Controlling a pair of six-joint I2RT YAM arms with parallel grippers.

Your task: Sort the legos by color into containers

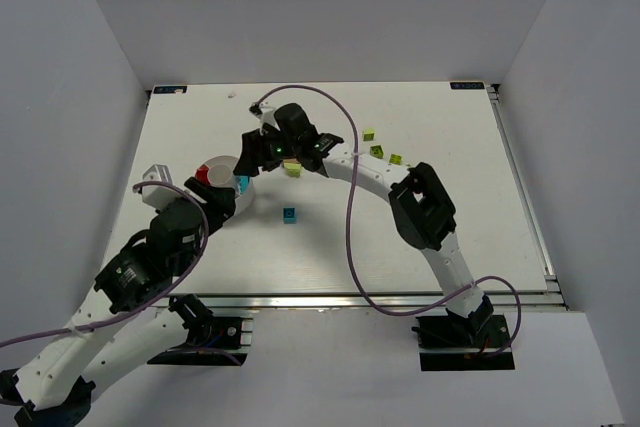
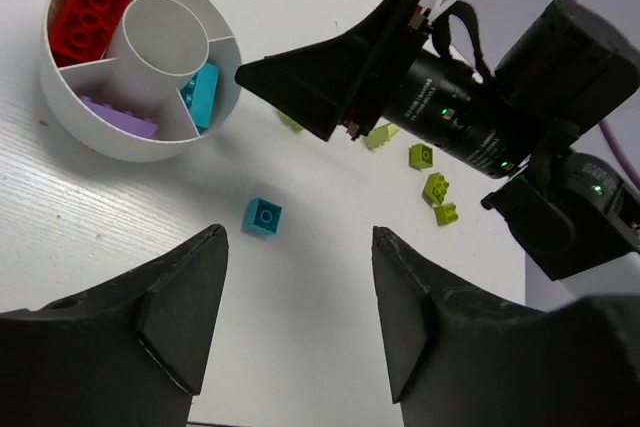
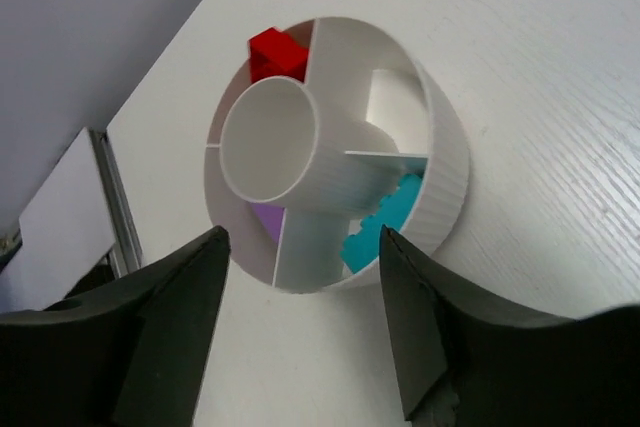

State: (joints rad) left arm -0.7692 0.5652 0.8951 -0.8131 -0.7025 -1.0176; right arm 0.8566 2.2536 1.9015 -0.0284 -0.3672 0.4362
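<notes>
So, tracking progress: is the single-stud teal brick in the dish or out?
Out: the teal brick sits on the table, apart from the dish.

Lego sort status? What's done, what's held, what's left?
Done: red bricks, a purple brick and a teal brick sit in separate wedges of the dish. In hand: nothing; the left gripper and right gripper are both open and empty. Left: one loose teal brick and several lime bricks on the table; one wedge is bare.
</notes>
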